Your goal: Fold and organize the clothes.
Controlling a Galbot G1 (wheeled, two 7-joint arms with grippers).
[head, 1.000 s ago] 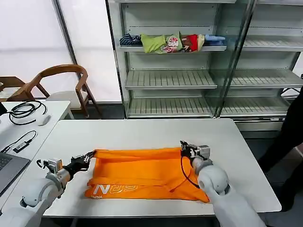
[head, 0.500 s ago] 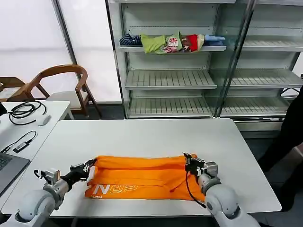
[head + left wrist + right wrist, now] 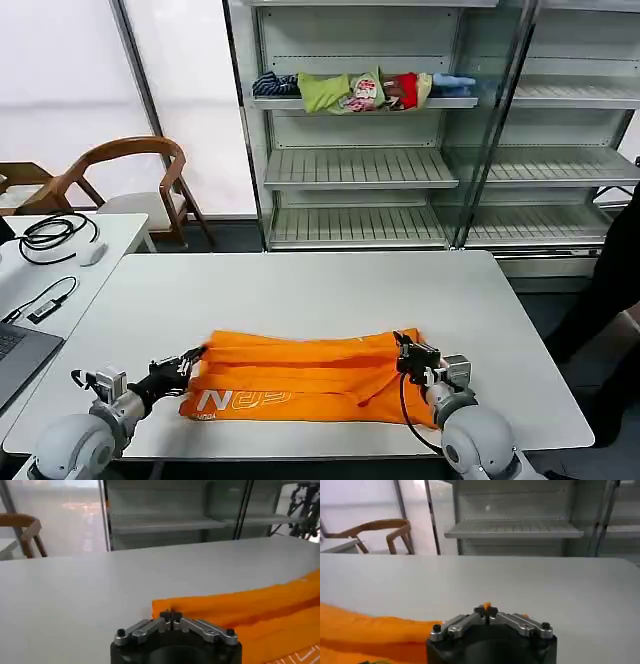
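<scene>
**Orange tee pinched at both top corners, halfway through a fold**

At six o'clock on the white table (image 3: 300,280), near the robot's edge, lies the orange T-shirt (image 3: 300,375), spread wide with its white lettering (image 3: 230,400) toward seven o'clock. The left gripper (image 3: 185,362) has its fingers pressed together on the shirt's corner at nine o'clock; the left wrist view shows the jaws closed with orange cloth just beyond them. The right gripper (image 3: 408,352) likewise pinches the corner at three o'clock, a sliver of orange caught between its tips (image 3: 486,608).

Cotton like this is probably light, limp and prone to sagging between two holds, so corners or hems are likely the best grip points, kept taut.

Bare tabletop stretches toward twelve o'clock. The near edge sits close below the hem, leaving little margin there. A shelving unit (image 3: 400,170) stands well apart beyond the table.
</scene>
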